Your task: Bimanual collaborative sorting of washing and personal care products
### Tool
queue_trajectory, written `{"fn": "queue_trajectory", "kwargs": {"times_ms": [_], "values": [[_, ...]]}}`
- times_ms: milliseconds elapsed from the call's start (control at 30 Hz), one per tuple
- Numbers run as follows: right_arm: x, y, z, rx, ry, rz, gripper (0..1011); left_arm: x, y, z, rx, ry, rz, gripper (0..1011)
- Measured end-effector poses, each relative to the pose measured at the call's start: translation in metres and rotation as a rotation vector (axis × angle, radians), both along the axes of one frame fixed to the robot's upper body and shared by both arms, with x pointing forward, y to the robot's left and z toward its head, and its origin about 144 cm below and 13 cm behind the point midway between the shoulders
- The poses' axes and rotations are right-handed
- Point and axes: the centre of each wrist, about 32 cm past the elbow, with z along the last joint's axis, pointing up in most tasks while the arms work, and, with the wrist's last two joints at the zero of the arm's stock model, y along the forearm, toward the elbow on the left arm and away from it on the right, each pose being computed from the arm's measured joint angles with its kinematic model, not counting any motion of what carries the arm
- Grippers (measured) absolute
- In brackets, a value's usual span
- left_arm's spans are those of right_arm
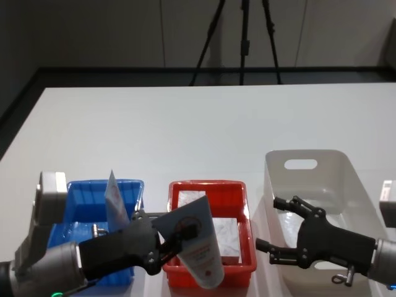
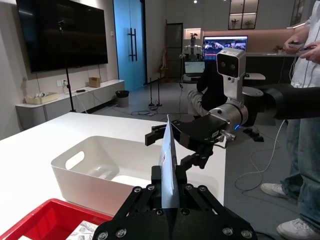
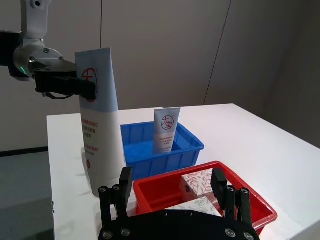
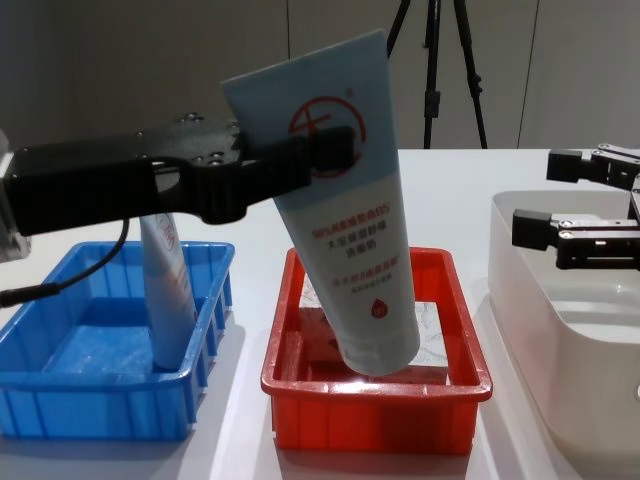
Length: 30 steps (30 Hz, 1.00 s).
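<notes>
A tall pale-blue tube [image 1: 201, 260] with a red circle logo hangs tilted over the red bin [image 1: 247, 267], cap end down. My left gripper [image 1: 184, 236] is shut on its upper part. In the chest view the same tube [image 4: 355, 260] reaches down to the red bin's [image 4: 375, 400] rim. White patterned boxes [image 1: 228, 235] lie in that bin. Another tube [image 1: 114, 199] stands in the blue bin [image 1: 133, 189]. My right gripper [image 1: 268, 221] is open and holds nothing, over the white bin [image 1: 346, 170].
The three bins stand in a row along the near table edge, blue at the left, red in the middle, white at the right. Behind them the white table stretches bare to its far edge. A tripod [image 1: 244, 37] stands beyond it.
</notes>
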Motion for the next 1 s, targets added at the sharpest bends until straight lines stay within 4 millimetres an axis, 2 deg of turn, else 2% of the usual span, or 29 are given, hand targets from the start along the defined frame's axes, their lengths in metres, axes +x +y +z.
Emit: {"fn": "queue_trajectory", "kwargs": {"times_ms": [633,1000], "values": [[0.014,0.012,0.001,-0.02,0.006,0.174,1000,0.0,0.0,0.0,0.0,0.0,0.0,164],[0.022,0.02,-0.001,-0.025,0.001,0.215,1001,0.0,0.0,0.0,0.0,0.0,0.0,164]]}}
